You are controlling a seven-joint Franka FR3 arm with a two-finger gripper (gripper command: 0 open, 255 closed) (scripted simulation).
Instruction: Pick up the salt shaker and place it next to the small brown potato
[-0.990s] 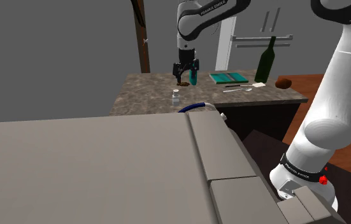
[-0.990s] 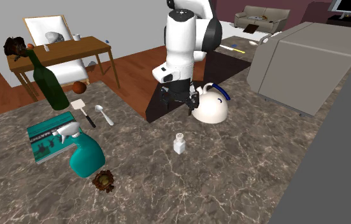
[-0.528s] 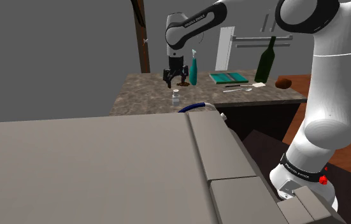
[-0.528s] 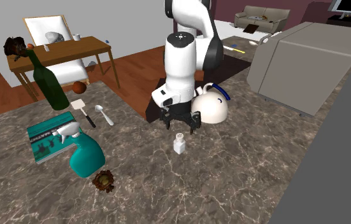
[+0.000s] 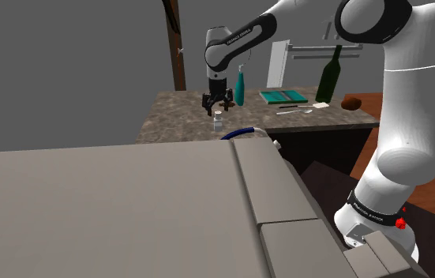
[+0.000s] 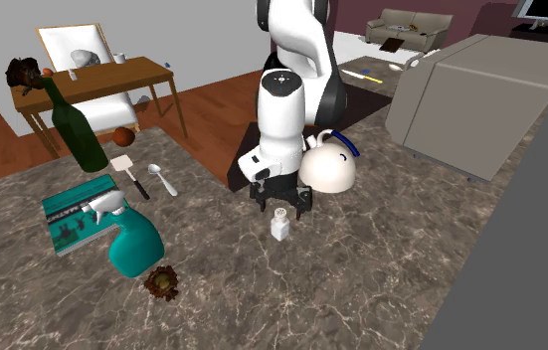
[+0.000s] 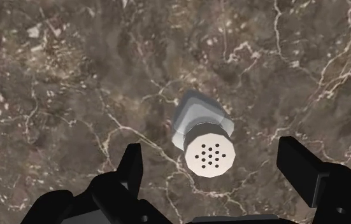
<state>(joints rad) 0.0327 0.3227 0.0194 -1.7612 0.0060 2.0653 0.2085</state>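
Note:
The salt shaker (image 6: 281,225) is a small white jar with a perforated cap, standing upright on the marbled brown countertop (image 6: 361,268). My gripper (image 6: 281,202) hangs open just above it, pointing straight down. In the wrist view the shaker (image 7: 202,127) stands between the two black fingers (image 7: 131,167), which do not touch it, and the gripper (image 7: 213,159) is centred over its cap. From the shoulder view the gripper (image 5: 217,107) sits right over the shaker (image 5: 218,122). The small brown potato (image 6: 126,135) lies near the counter's far edge, also at the shoulder view's right (image 5: 352,103).
A white kettle (image 6: 329,167) stands close beside the gripper. A teal spray bottle (image 6: 132,239), a teal book (image 6: 75,211), a spatula (image 6: 130,171), a spoon (image 6: 162,180) and a dark green bottle (image 6: 76,131) occupy the second exterior view's left. A brown spiky lump (image 6: 162,283) lies near the front edge.
The gripper has travelled from beside the kettle to directly over the salt shaker and has come lower. It stays open. The shaker has not moved.

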